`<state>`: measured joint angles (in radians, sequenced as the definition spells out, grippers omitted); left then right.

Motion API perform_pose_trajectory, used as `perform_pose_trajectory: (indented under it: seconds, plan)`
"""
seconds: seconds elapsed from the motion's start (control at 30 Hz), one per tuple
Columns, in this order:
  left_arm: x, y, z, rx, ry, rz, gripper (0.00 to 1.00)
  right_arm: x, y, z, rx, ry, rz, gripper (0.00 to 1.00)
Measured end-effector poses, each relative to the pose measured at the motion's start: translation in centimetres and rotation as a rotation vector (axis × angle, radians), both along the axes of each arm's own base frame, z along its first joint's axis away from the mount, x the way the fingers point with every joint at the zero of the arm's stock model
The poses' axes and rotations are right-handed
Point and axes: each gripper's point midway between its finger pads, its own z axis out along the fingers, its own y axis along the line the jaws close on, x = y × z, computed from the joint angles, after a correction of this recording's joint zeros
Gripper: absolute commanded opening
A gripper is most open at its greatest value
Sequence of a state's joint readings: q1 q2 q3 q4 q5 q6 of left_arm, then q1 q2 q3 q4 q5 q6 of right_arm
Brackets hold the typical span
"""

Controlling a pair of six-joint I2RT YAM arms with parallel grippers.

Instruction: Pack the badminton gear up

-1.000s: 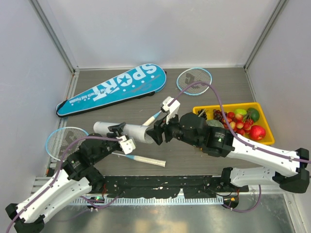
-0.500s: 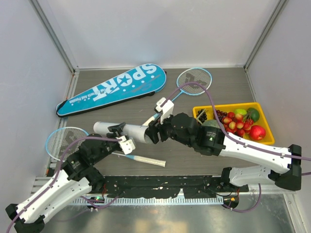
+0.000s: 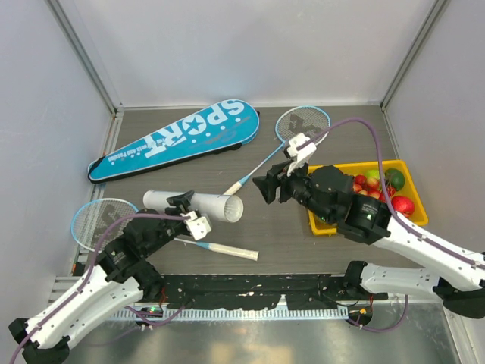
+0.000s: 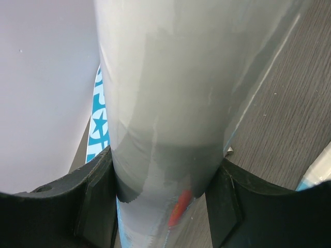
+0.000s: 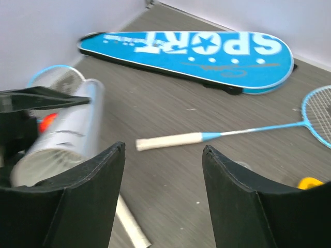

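Note:
The long white tube [image 3: 204,204] is held above the table with its open end to the right. My left gripper [image 3: 184,205] is shut on it near the middle. In the left wrist view the tube [image 4: 165,93] fills the gap in my left gripper [image 4: 165,191]. My right gripper [image 3: 265,186] is open and empty, to the right of the tube's mouth and above the table; its jaws [image 5: 163,147] frame one racket's pale handle [image 5: 170,140]. That racket [image 3: 303,123] lies at the back. The second racket [image 3: 95,220] lies at the left. The blue SPORT bag [image 3: 182,136] lies behind. No shuttlecock shows.
The yellow tray [image 3: 356,164] of fruit sits at the right, partly under my right arm. The second racket's handle [image 3: 227,250] lies near the front edge, also in the right wrist view [image 5: 129,227]. Grey walls close in the table on three sides.
My right gripper has drawn back from the tube's open end, moving right and away toward the tray. The left gripper and tube have stayed put.

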<state>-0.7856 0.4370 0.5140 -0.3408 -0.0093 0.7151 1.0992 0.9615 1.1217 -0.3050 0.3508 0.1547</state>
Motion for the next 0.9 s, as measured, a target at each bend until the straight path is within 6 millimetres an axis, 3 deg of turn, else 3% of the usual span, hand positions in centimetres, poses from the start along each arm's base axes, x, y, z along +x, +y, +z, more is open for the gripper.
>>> perform_pose_trajectory:
  seconds: [0.17, 0.37, 0.7, 0.9]
  plan:
    - [-0.2, 0.3, 0.5, -0.020, -0.021, 0.005, 0.00, 4.2, -1.2, -4.0, -0.091, 0.069, -0.098, 0.56]
    - [-0.4, 0.6, 1.2, -0.058, -0.062, 0.007, 0.00, 7.7, -1.5, -12.4, -0.258, 0.222, -0.160, 0.43]
    - [-0.3, 0.5, 1.7, -0.080, -0.083, 0.007, 0.00, 11.1, -2.4, -24.4, -0.473, 0.447, -0.212, 0.37]
    - [-0.3, 0.5, 1.7, -0.081, -0.084, 0.006, 0.00, 12.0, -2.8, -28.9, -0.547, 0.540, -0.212, 0.34]
